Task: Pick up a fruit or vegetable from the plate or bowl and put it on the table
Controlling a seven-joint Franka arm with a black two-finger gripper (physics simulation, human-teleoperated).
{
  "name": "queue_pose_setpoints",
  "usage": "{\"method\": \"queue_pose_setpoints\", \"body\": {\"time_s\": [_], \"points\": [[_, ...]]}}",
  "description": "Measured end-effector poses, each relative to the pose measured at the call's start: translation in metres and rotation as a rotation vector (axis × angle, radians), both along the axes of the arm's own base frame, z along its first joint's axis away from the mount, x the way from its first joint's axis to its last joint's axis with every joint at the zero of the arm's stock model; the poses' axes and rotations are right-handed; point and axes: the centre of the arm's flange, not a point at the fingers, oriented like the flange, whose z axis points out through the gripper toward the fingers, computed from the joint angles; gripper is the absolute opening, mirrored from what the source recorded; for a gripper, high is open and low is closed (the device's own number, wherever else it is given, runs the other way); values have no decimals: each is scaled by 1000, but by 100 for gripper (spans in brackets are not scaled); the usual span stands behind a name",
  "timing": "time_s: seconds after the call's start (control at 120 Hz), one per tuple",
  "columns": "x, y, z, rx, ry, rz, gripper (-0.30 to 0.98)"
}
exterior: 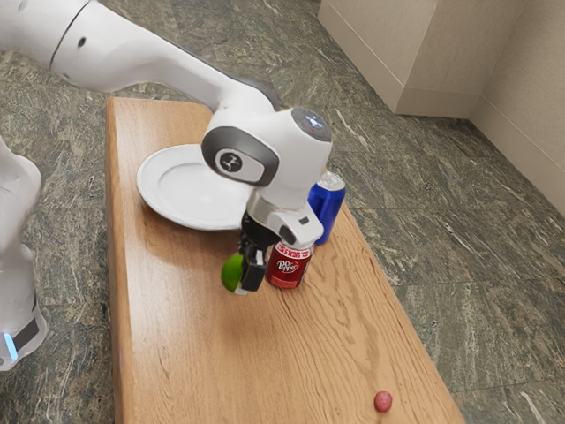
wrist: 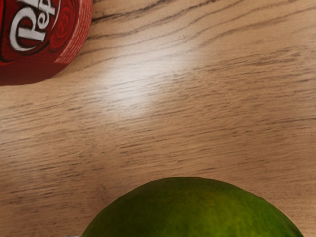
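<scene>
1. The green fruit (exterior: 233,273), a lime by its look, is at the jaws, off the plate (exterior: 190,187) and over the bench (exterior: 177,336). Its gap to the wood is hard to judge.
2. The jaws stand parted by about the fruit's own width and appear closed on it. The near one lies along its side; the far one is mostly hidden, so its contact is my inference.
3. I expect a light, firm fruit with a little give in the rind. It should tolerate a moderate squeeze, but the smooth, curved skin could slip if pinched off-centre.
4. The best hold is across the widest part, pads level with the middle. Too low a grip risks pressing the tips into the bench; too high a grip could squirt the fruit downward.
5. Being round, it may roll on release. It wants lowering until it touches the wood, then a slow, even opening.
6. The plate is shallow and white, its visible part bare; the arm (exterior: 243,141) covers the rest, so I cannot tell what lies there.
7. The red can (exterior: 290,267) stands just beside the jaws, and the blue can (exterior: 326,210) stands behind it. Their contents cannot be told; sideways travel could knock the red one.
</scene>
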Motion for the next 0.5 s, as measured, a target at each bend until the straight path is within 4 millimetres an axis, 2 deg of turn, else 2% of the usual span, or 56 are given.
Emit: {"method": "queue_pose_setpoints", "body": {"time_s": [0.117,0.35,0.367,0.4,0.458,0.475,0.5], "points": [[3,-4,0,-22,-19,34,49],[4,-8,6,-46,-43,76,64],[5,-10,14,-50,-51,79,65],[11,-18,47,-63,-84,80,66],[17,-39,154,-85,-205,55,67],[20,-39,182,-76,-243,48,67],[27,-30,213,-51,-287,53,67]]}}
